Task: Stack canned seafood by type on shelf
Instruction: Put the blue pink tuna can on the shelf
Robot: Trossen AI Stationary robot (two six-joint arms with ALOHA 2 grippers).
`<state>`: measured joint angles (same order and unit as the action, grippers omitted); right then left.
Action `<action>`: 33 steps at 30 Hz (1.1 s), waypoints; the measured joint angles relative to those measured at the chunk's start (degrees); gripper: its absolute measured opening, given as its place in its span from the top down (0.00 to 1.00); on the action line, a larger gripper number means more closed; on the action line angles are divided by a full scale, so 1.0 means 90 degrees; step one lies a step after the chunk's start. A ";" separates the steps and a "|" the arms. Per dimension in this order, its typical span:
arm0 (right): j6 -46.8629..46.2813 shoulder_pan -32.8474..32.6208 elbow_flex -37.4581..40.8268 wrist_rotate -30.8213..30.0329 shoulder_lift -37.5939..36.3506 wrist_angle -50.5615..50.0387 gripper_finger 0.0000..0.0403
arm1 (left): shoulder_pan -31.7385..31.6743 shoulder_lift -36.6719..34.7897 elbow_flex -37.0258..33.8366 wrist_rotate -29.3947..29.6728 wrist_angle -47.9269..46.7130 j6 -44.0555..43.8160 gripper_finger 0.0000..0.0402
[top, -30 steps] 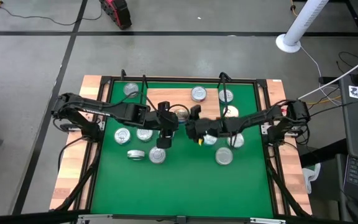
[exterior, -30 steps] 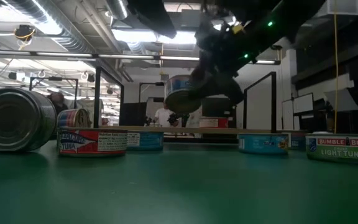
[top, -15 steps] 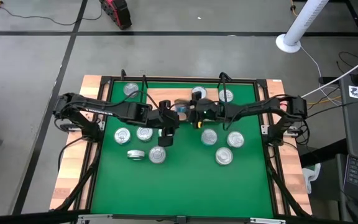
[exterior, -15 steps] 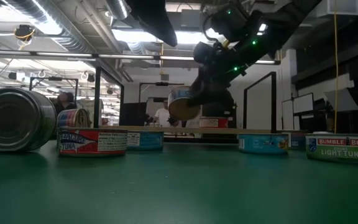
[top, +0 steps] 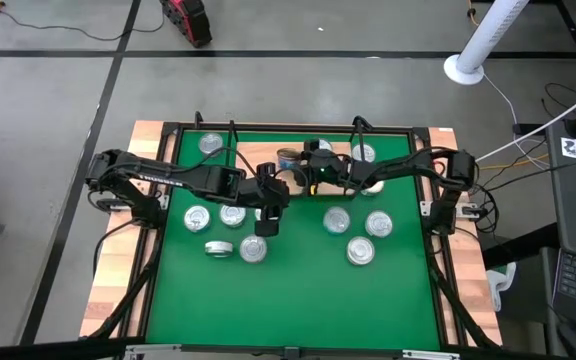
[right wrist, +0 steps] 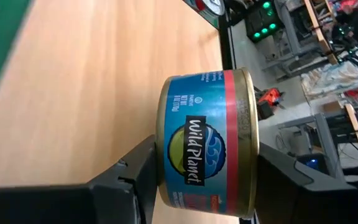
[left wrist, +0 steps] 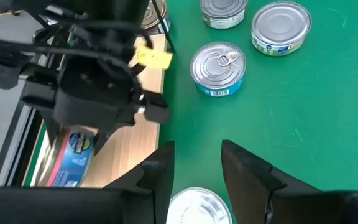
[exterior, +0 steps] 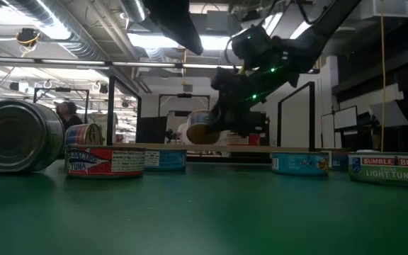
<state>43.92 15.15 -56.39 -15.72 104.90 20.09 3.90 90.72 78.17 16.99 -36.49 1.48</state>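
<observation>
My right gripper [top: 299,167] is over the light-brown shelf [top: 340,165] at the mat's far side. It is shut on a blue tin with a red band and a gold lid [right wrist: 207,143]. My left gripper [left wrist: 194,152] hangs open above the green mat with nothing between its fingers; a silver-lidded tin [left wrist: 196,208] stands below them. Several more tins of canned seafood stand on their flat bases on the mat [top: 232,213] [top: 360,252], and one other stands on the shelf [top: 363,153]. My right gripper pinches the blue tin between its two fingers, one on each flat end [right wrist: 248,149], so the label faces the wrist camera. The fingers slant down from the table's right side. The tin is turned on its edge and tilted, just over the shelf board [exterior: 202,130]; whether it touches the board I cannot tell.
Black wire posts [top: 356,128] rise at the shelf's sides. One tin lies on its side near the low camera [exterior: 16,145]. Tins lie in clusters left [top: 197,217] and right [top: 378,224] on the mat; the near half of the mat [top: 288,300] is bare.
My right gripper has carried the blue tin from over the mat's middle toward the far edge and a little left, sinking until it is just over the shelf board. The tin has stayed in the hold, and the wrist has rolled slightly.
</observation>
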 joint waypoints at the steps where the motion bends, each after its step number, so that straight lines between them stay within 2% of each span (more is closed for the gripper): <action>1: 0.0003 0.0011 -0.0028 -0.0009 0.0055 0.0053 0.53 | 0.0000 0.0000 0.0000 0.0000 -0.0007 0.0001 0.68; 11: 0.0005 0.0071 -0.0069 -0.0056 0.0124 0.0022 0.51 | 0.0000 0.0000 0.0000 0.0000 -0.0015 0.0005 0.68; 25: -0.0015 0.0071 -0.0057 0.0020 0.0138 -0.0072 0.29 | 0.0000 0.0000 0.0000 0.0000 -0.0013 0.0002 0.68; 33: -0.0015 0.0071 -0.0338 -0.0133 0.0138 -0.0104 0.27 | 0.0000 0.0000 0.0000 0.0000 -0.0014 -0.0011 0.68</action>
<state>43.79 15.79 -59.43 -16.92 106.15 19.15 3.90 90.72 78.17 16.99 -36.62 1.37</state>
